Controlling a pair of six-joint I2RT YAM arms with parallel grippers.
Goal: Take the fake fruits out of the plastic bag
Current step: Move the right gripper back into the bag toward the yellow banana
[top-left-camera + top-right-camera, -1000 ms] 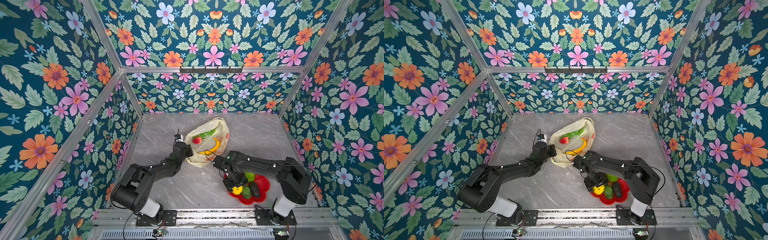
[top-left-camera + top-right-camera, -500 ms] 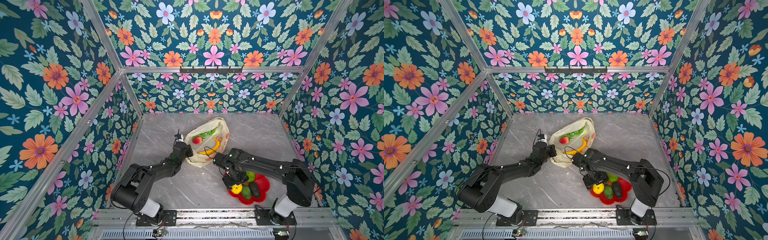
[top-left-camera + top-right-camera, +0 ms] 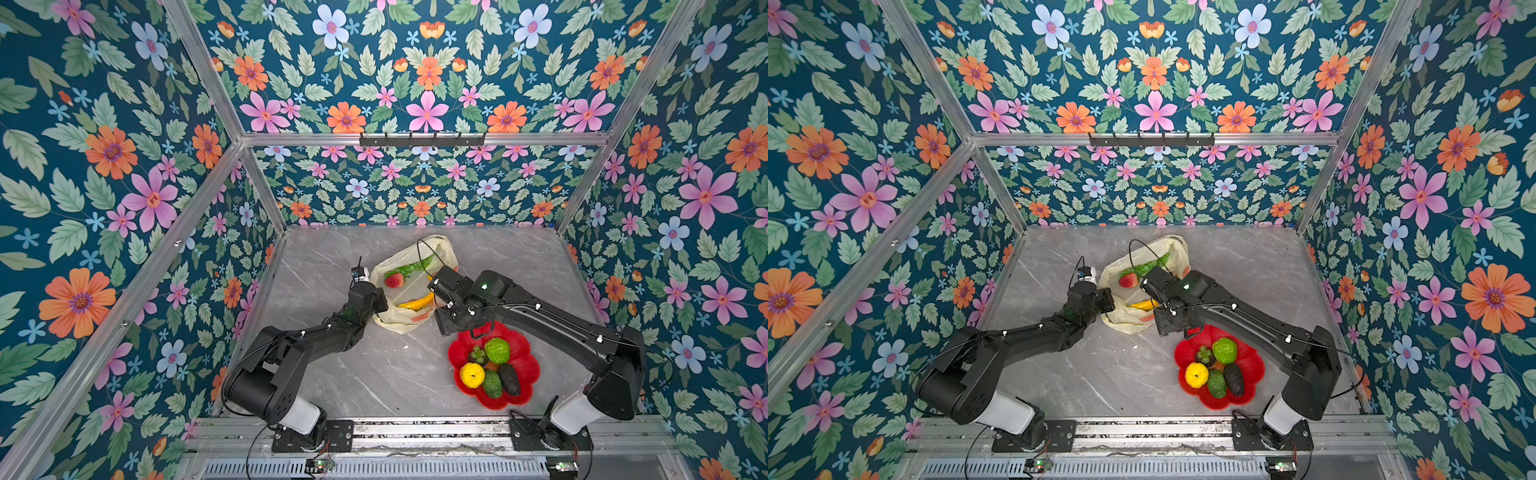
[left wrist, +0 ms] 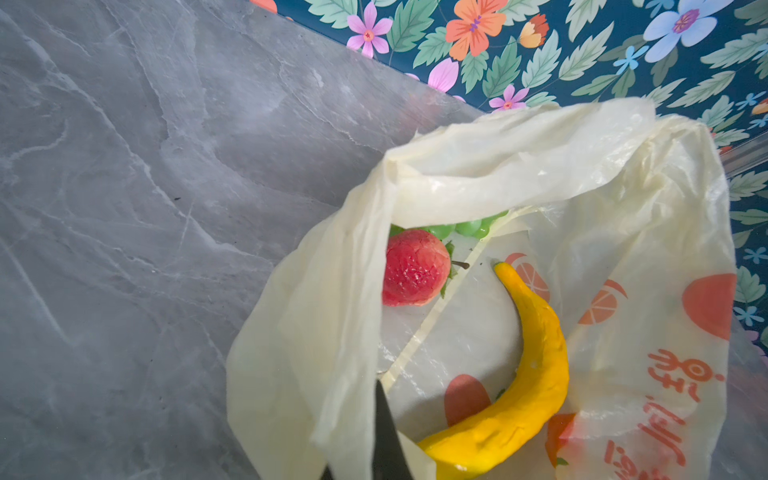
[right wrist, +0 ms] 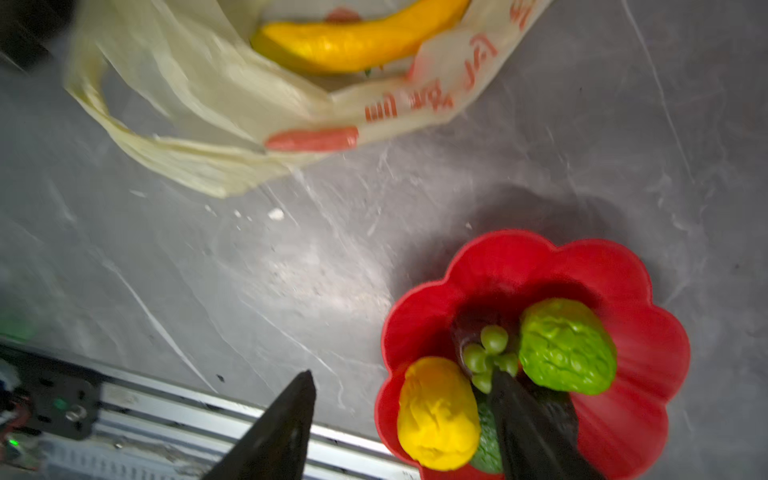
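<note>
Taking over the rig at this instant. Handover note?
Left gripper: shut on the plastic bag rim, holding its mouth open.
Right gripper: open, empty, between the bag and the red dish.
Done: lemon, bumpy green fruit, mangosteen, green avocado and dark avocado lie in the dish.
Left: banana, strawberry and green grapes, all inside the bag.

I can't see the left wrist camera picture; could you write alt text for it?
A pale-yellow plastic bag lies open on a grey marble table, showing a red strawberry, a yellow banana and green grapes inside. The left tool pinches its rim.
</note>
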